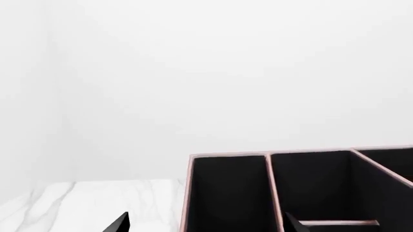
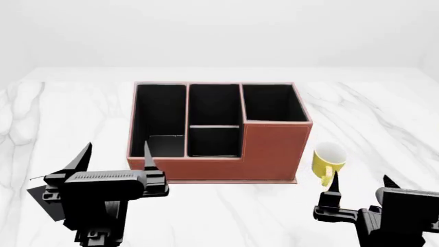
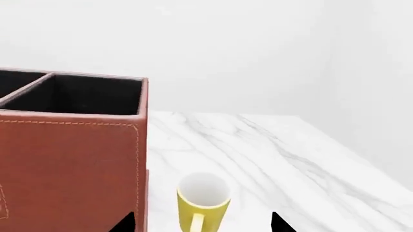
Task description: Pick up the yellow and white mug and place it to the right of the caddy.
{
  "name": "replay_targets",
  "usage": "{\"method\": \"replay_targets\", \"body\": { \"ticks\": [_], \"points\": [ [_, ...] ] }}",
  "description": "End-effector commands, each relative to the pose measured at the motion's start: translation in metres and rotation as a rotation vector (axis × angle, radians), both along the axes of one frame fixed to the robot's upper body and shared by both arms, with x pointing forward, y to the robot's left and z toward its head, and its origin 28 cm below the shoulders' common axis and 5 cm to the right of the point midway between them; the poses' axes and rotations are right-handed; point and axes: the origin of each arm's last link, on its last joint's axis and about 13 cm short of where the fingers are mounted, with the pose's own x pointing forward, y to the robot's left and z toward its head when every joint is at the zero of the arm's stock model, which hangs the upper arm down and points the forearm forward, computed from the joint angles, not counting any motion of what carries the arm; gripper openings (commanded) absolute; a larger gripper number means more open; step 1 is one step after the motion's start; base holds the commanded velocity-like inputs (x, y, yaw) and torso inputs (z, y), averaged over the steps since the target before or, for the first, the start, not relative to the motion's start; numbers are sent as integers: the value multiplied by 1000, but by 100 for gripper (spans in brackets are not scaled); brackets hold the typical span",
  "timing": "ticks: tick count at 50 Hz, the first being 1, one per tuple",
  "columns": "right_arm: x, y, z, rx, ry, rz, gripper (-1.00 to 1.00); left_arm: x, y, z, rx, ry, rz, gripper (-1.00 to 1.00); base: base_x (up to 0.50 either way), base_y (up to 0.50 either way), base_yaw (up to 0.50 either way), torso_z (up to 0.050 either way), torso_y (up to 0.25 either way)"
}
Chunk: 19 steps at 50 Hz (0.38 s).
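Note:
The yellow and white mug (image 2: 328, 159) stands upright on the marble table just right of the caddy (image 2: 226, 149), handle toward me; it also shows in the right wrist view (image 3: 202, 202). The caddy is a reddish-brown organizer with black compartments, seen too in the left wrist view (image 1: 303, 188) and the right wrist view (image 3: 71, 164). My right gripper (image 2: 361, 188) is open and empty, a short way in front of the mug, with the mug lined up between its fingertips (image 3: 279, 223). My left gripper (image 2: 115, 157) is open and empty at the caddy's front left corner.
A flat black slab (image 2: 40, 200) lies on the table at the front left, mostly hidden behind my left arm. The white marble table (image 2: 384, 123) extends to the right of the mug. A plain white wall stands behind.

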Motion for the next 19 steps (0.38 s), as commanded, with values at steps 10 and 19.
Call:
{"method": "replay_targets", "body": {
  "ticks": [10,19],
  "points": [
    [-22,9,15,-48,-74,17,100,-6,-2,2,6,-17,-6,100,0,0,0,0,0],
    [-18,15,14,-67,-93,20,100,-5,-4,-3,-7,-7,-29,100,0,0,0,0,0]
  ]
}}
